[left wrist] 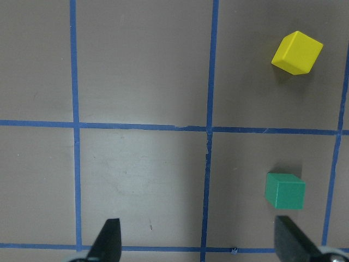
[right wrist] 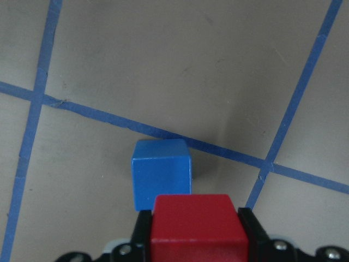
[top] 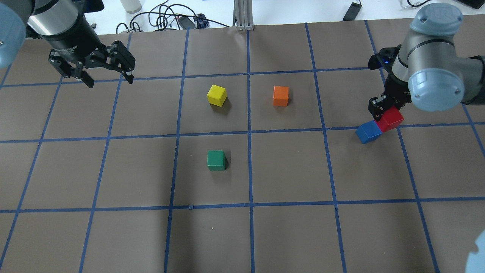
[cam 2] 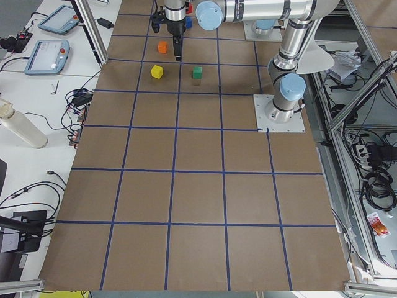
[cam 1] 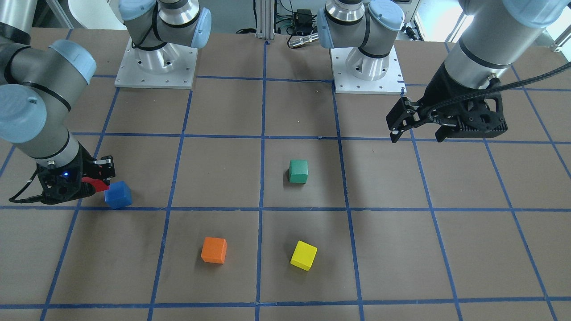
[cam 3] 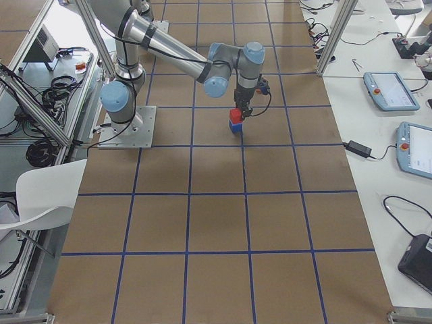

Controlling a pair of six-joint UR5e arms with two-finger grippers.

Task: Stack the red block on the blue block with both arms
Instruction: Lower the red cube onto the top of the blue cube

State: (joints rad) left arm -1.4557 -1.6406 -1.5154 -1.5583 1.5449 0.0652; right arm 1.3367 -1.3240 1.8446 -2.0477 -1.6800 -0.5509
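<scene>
My right gripper (top: 383,109) is shut on the red block (top: 391,119) and holds it low over the table. The blue block (top: 368,132) sits on a blue tape line right beside it. In the right wrist view the red block (right wrist: 197,226) sits between the fingers, with the blue block (right wrist: 162,170) just ahead of it and lower. In the front view the red block (cam 1: 93,183) is partly hidden by the gripper, next to the blue block (cam 1: 118,195). My left gripper (top: 110,82) is open and empty, high over the far left of the table.
A green block (top: 216,160) lies mid-table, with a yellow block (top: 216,94) and an orange block (top: 280,96) beyond it. The left wrist view shows the green block (left wrist: 285,191) and the yellow block (left wrist: 297,52) below the open fingers. The arm bases (cam 1: 156,67) stand at the robot's edge.
</scene>
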